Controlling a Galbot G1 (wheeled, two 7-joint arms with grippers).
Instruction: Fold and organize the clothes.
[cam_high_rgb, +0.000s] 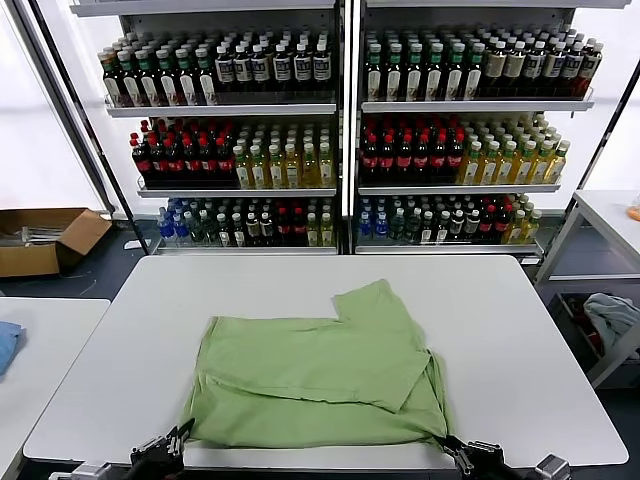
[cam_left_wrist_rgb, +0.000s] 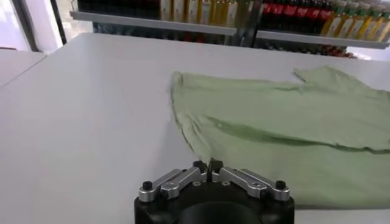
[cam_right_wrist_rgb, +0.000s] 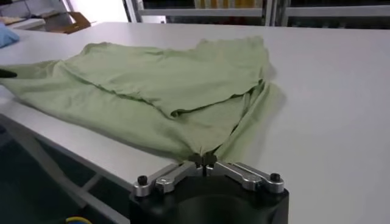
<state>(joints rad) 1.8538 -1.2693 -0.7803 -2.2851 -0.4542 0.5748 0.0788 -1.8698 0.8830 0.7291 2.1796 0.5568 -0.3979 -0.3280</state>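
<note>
One light green shirt (cam_high_rgb: 310, 370) lies partly folded near the front edge of the white table (cam_high_rgb: 480, 320), plain side up, with a sleeve pointing toward the back. My left gripper (cam_high_rgb: 183, 433) sits at the shirt's front left corner, above the table's front edge. In the left wrist view the left gripper (cam_left_wrist_rgb: 208, 164) has its fingertips together on the hem of the shirt (cam_left_wrist_rgb: 292, 122). My right gripper (cam_high_rgb: 448, 440) sits at the front right corner. In the right wrist view the right gripper (cam_right_wrist_rgb: 202, 159) pinches a gathered corner of the shirt (cam_right_wrist_rgb: 164, 85).
Shelves of bottles (cam_high_rgb: 340, 130) stand behind the table. A cardboard box (cam_high_rgb: 45, 238) lies on the floor at the far left. A side table (cam_high_rgb: 40, 340) at the left carries a blue cloth (cam_high_rgb: 6, 345). A rack with a cloth (cam_high_rgb: 612, 318) stands at the right.
</note>
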